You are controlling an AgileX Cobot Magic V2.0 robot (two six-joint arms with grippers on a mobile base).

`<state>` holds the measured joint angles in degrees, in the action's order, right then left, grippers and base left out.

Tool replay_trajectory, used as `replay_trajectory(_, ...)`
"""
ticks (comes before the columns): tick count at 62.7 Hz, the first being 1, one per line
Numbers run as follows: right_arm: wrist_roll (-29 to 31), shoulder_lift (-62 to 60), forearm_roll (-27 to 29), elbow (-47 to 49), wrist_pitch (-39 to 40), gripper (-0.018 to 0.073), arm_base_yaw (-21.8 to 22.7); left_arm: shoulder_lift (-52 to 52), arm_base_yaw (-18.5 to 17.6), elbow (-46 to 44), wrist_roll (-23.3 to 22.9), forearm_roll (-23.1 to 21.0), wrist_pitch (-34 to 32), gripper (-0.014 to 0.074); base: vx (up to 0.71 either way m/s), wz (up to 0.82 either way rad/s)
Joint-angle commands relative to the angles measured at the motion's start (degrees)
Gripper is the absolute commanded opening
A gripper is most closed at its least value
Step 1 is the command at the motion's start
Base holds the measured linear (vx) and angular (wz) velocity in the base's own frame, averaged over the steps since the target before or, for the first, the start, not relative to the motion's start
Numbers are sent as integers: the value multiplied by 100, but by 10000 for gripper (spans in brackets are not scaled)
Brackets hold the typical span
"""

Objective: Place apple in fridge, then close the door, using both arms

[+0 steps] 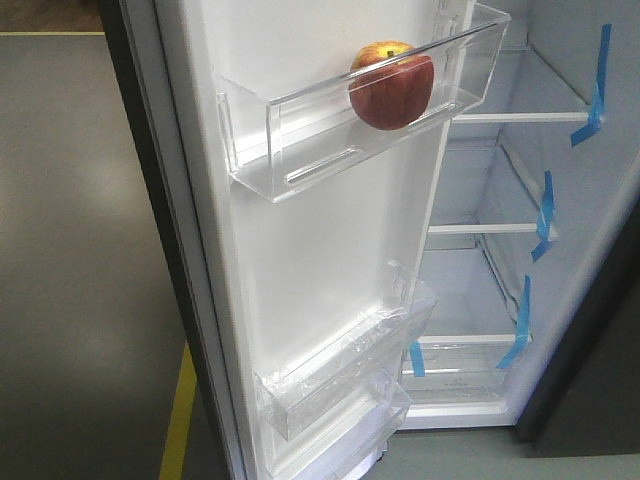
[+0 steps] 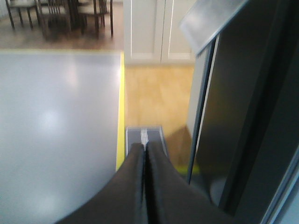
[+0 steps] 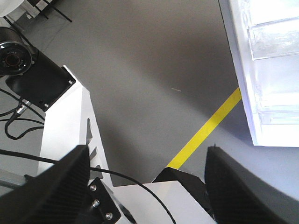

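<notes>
The red and yellow apple (image 1: pixel 391 85) rests in the upper clear bin (image 1: pixel 300 135) of the open door (image 1: pixel 320 260). The fridge (image 1: pixel 520 230) stands open behind it, white inside, with blue tape strips on its shelves. No gripper shows in the front view. In the left wrist view my left gripper (image 2: pixel 145 148) is shut and empty, beside the dark grey outer face of the door (image 2: pixel 243 116). In the right wrist view my right gripper (image 3: pixel 147 156) is open and empty, low over the robot base, with the door's white liner (image 3: pixel 266 70) at the upper right.
Lower clear bins (image 1: pixel 340 370) sit in the door. A yellow floor line (image 1: pixel 178 415) runs along the grey floor, also in the right wrist view (image 3: pixel 210 123). Chairs (image 2: pixel 60 16) and white cabinets (image 2: pixel 156 30) stand far off. The white robot frame (image 3: pixel 65 126) and cables lie under the right gripper.
</notes>
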<state>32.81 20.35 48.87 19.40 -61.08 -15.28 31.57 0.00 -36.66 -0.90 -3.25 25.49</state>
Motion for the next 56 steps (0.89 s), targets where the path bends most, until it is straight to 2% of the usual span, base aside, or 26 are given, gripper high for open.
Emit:
replay_trajectory(1,25,46,302,146,132,498,32,772,0,-721,59,123,247,-6,0,0)
replay_trajectory(10,25,46,302,146,132,498,32,1902,0,-1458,59,357,886,-6,0,0)
replay_trajectory(25,25,46,302,146,132,498,32,3529,0,-2305,90,325,1145,-6,0,0)
replay_trajectory(28,25,46,302,146,132,498,32,3790,0,-2447,90,234,1170,-6,0,0)
replay_trajectory(44,25,46,302,146,132,498,32,5158,0,-3327,1277,-758,1264,-6,0,0)
replay_trajectory(56,25,46,302,146,132,498,32,6116,0,-4097,1844,-1368,1365,-6,0,0)
